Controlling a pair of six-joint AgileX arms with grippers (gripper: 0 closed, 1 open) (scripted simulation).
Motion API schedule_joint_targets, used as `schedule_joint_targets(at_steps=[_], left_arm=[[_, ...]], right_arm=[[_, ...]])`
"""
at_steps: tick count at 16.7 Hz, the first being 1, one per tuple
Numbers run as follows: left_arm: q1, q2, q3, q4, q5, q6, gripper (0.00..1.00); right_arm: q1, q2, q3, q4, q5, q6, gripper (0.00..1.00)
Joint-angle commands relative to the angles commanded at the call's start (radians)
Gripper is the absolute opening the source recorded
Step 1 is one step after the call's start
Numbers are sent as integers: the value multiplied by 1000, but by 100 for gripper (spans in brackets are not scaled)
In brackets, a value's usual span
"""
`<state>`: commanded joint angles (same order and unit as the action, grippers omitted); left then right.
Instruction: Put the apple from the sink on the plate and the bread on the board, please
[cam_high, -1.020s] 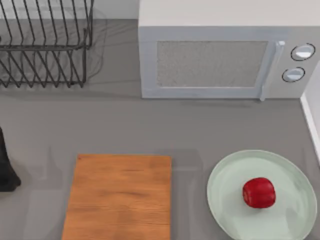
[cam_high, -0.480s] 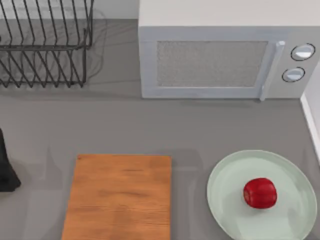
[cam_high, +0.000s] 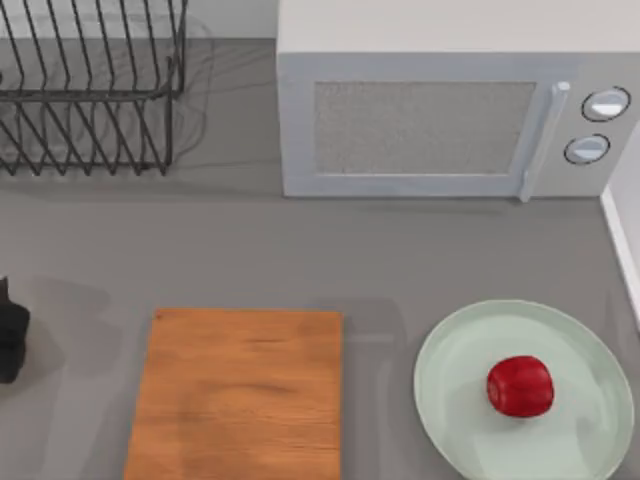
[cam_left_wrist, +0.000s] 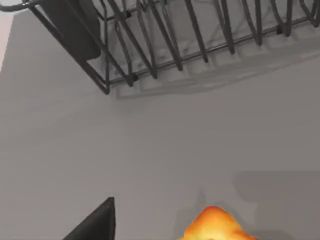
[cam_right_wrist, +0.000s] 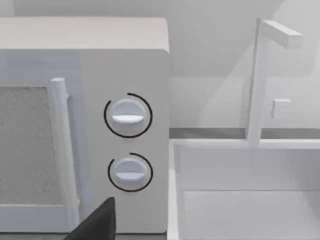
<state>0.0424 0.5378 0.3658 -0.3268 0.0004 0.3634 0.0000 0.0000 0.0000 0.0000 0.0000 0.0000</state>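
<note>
The small glossy red apple (cam_high: 520, 386) lies on the round pale mint-green plate (cam_high: 455, 395), right of the flat orange-brown wooden board (cam_high: 238, 395). The left gripper (cam_high: 10, 340), left of the board, carries the golden-yellow toasted bread chunk (cam_left_wrist: 216, 226), apparently clamped for transfer. The grey worktop (cam_high: 300, 255) between is unobstructed. I cannot tell how the right gripper's fingers stand.

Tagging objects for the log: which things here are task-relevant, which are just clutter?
Job:
apple, on the plate
bread, by the left gripper
board, bare

Lying about:
microwave
dish rack
sink
</note>
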Motion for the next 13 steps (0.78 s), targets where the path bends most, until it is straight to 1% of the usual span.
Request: schedule_joint_targets(at_steps=[7, 13], left_arm=[[62, 600, 416, -351, -2, 380, 100], [88, 1013, 683, -588, 6, 645, 100]], right_arm=[[0, 0, 0, 0, 0, 0, 100], [0, 0, 0, 0, 0, 0, 100]])
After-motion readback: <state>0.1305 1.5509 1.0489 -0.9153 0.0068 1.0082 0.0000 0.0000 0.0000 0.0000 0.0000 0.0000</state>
